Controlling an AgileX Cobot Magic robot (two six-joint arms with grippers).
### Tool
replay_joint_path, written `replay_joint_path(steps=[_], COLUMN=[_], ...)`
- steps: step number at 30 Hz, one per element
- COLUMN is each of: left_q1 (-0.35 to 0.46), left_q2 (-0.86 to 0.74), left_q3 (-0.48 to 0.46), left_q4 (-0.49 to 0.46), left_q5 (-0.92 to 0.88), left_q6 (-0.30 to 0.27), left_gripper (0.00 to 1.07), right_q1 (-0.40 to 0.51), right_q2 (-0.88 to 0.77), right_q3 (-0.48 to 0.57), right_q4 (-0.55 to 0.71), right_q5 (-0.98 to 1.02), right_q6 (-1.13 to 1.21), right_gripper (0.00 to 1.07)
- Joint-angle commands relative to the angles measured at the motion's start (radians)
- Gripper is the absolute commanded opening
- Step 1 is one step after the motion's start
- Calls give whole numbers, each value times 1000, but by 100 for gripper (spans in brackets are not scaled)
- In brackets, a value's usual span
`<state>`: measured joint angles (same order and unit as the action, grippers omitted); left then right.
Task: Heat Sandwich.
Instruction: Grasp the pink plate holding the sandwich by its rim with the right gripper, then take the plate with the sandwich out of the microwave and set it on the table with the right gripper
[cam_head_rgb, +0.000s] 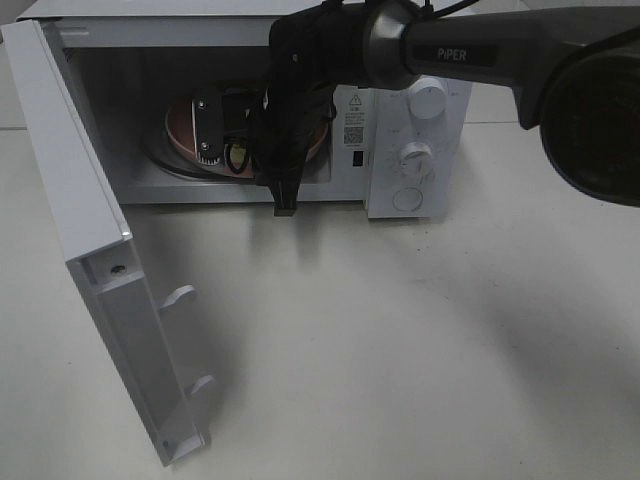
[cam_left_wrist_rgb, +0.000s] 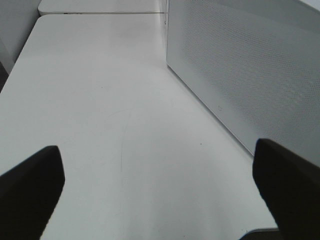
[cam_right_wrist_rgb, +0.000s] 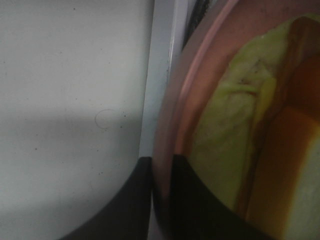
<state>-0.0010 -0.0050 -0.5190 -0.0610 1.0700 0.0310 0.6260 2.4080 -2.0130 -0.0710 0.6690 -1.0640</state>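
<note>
Nearest the high camera, the white microwave's door (cam_head_rgb: 100, 280) stands swung wide open on the left, its inner face turned toward the bare white worktop (cam_head_rgb: 420, 350). Farther back, the microwave (cam_head_rgb: 415, 150) sits with its cavity exposed and its two round knobs on the panel to the right. The right arm (cam_head_rgb: 480, 50) reaches in from the right edge, across the top, and its right gripper (cam_right_wrist_rgb: 161, 197) is inside the cavity. In the right wrist view its two dark fingers are pressed together on the rim of the pink plate (cam_right_wrist_rgb: 172, 125), one finger on each side of the rim. The sandwich (cam_right_wrist_rgb: 235, 145), a pale yellow-green slice with an orange-brown part, lies on that plate inside the microwave, just past the clamped rim.

The left gripper (cam_left_wrist_rgb: 160, 192) hangs over the worktop beside the microwave's perforated outer wall, its fingers spread far apart and nothing between them.
</note>
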Motion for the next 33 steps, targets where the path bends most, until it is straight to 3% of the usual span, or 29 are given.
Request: replay_joint_path(steps=[1,21,33], left_q1=[-5,-5,-5], left_q2=[-17,-17,-17], left_q3=[2,2,2], left_q4=[3,3,3], left_q5=[0,0,0], left_q6=[-5,-5,-5], left_gripper=[98,98,98], right_q1=[-9,-7,4], right_q2=[-3,-58,-160], right_q3=[4,28,155], right_q4=[10,15,15], right_q5=[50,121,104], right_q6=[27,-38,-193], right_gripper=[0,0,0])
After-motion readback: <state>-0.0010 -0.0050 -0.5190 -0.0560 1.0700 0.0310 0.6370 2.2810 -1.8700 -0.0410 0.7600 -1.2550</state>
